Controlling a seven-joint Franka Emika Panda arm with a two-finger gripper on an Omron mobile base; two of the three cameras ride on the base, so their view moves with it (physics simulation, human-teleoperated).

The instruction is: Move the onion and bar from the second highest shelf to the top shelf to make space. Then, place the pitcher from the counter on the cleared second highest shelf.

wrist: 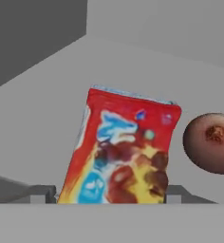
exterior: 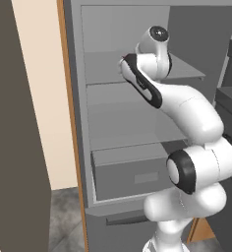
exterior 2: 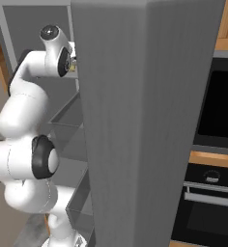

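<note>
Bar (wrist: 121,152) held in gripper, onion (wrist: 210,143) beside it on grey shelf (wrist: 42,128).

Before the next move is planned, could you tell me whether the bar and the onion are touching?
Apart. The hand view shows a clear strip of grey shelf surface between the bar and the onion beside it.

Your left base view sits behind the arm and looks forward and down into the open grey fridge cavity, with the top shelf (exterior: 105,69) and the second highest shelf (exterior: 118,123) in front. Your right base view looks from the other side, close against the fridge door (exterior 2: 145,120). Both share the arm. Your hand view sits very near the bar (wrist: 121,152) and onion (wrist: 211,142).
</note>
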